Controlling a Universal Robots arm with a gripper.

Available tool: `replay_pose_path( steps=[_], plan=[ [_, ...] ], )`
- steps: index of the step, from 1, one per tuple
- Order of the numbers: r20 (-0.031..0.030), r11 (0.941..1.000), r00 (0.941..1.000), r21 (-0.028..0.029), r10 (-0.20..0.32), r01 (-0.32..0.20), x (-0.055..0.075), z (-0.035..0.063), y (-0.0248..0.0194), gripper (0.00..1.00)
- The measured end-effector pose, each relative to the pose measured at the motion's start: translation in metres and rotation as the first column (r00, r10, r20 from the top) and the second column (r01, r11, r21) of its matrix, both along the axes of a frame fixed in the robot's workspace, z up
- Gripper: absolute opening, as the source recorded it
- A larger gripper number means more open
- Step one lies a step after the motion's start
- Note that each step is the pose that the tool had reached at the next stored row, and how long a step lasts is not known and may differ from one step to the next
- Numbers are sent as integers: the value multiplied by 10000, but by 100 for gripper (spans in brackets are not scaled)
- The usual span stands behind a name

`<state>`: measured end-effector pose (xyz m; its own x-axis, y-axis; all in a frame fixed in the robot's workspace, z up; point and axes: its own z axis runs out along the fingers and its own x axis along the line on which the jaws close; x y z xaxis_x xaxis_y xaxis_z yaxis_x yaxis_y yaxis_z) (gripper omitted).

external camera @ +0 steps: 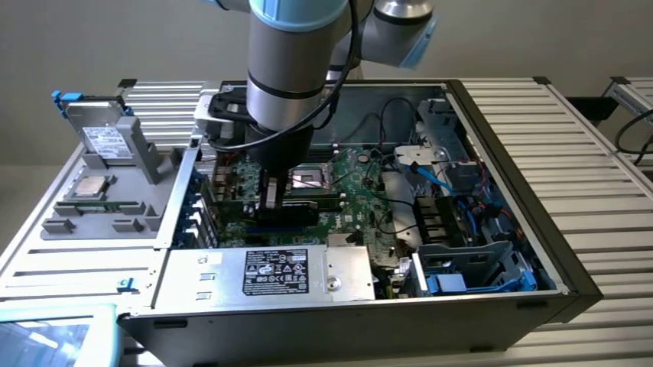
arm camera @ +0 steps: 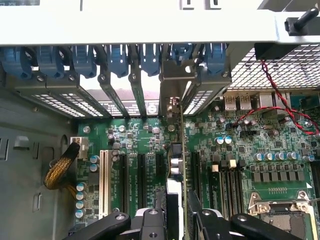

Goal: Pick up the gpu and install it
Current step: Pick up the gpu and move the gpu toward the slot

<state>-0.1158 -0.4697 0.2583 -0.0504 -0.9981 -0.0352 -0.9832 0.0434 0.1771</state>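
The gpu (arm camera: 176,155) stands on edge between black expansion slots of the green motherboard (arm camera: 240,150). Its metal bracket reaches the rear slot openings of the case. My gripper (arm camera: 176,217) is shut on the card's near end, one black finger on each face. In the exterior view the arm reaches down into the open computer case (external camera: 571,252). There my gripper (external camera: 268,180) holds the dark gpu (external camera: 269,202) upright over the motherboard (external camera: 352,191), left of the CPU socket (external camera: 309,178). I cannot tell whether the card's edge sits in a slot.
Blue slot clips (arm camera: 115,57) line the case's rear wall above the card. A white slot (arm camera: 104,180) and a yellow cable (arm camera: 60,170) lie to one side, a red-black wire (arm camera: 270,107) and memory slots to the other. The power supply (external camera: 265,275) and drive cage (external camera: 459,252) flank the board.
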Motion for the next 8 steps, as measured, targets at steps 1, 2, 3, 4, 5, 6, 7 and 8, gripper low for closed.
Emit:
replay_pose_path(
  steps=[1, 2, 3, 4, 5, 6, 7, 8],
  plan=[
    [0, 10000, 10000, 0, 0, 0, 0, -2, 0, 28],
    [0, 10000, 10000, 0, 0, 0, 0, -4, 0, 28],
    [-1, 10000, 10000, -2, 0, 0, 0, -4, -1, 28],
    [0, 10000, 10000, 1, 0, 0, 0, -8, 0, 28],
    [1, 10000, 10000, 3, 1, -1, -1, -14, 0, 28],
    [2, 10000, 10000, 4, -1, 1, -3, -20, 1, 28],
    [1, 10000, 10000, 1, -1, 1, -7, -27, 1, 28],
    [0, 10000, 10000, 1, -1, 1, -11, -35, 0, 28]
  ],
)
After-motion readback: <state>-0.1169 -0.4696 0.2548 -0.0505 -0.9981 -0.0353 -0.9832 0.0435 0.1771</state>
